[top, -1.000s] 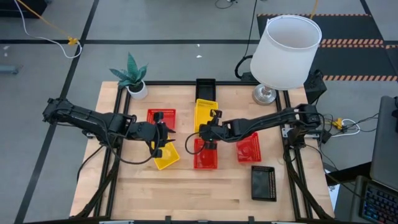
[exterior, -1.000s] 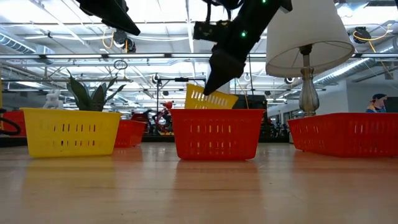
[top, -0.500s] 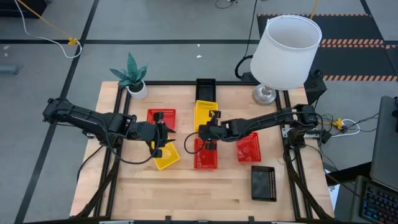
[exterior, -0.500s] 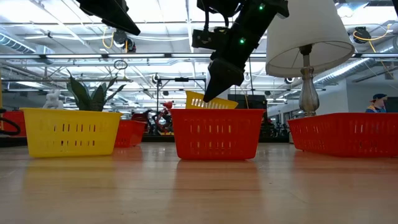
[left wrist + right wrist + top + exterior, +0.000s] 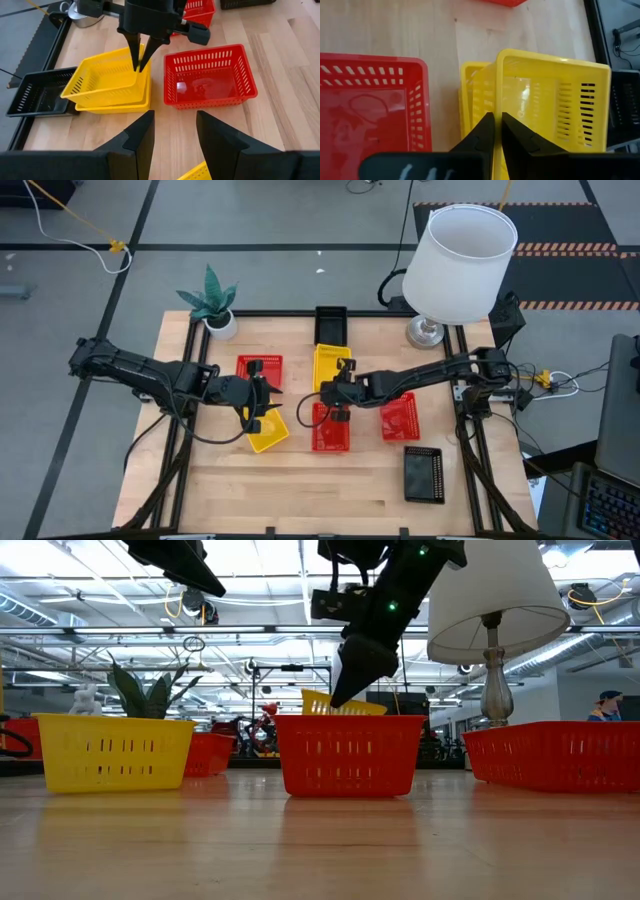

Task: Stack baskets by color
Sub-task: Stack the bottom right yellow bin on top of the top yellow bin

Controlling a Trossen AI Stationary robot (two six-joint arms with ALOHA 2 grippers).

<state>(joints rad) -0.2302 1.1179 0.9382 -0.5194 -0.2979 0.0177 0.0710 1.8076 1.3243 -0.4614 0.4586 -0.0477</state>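
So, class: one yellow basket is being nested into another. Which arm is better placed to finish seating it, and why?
The right. The right gripper is already pinching the rim of the upper yellow basket, tilted in the lower yellow basket. The left gripper hangs open above a separate yellow basket.

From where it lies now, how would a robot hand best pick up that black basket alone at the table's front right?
Probably by one long rim of the black basket, coming straight down from above. It lies flat and open side up, apart from the others, so its thin mesh wall offers an edge that two fingers could pinch.
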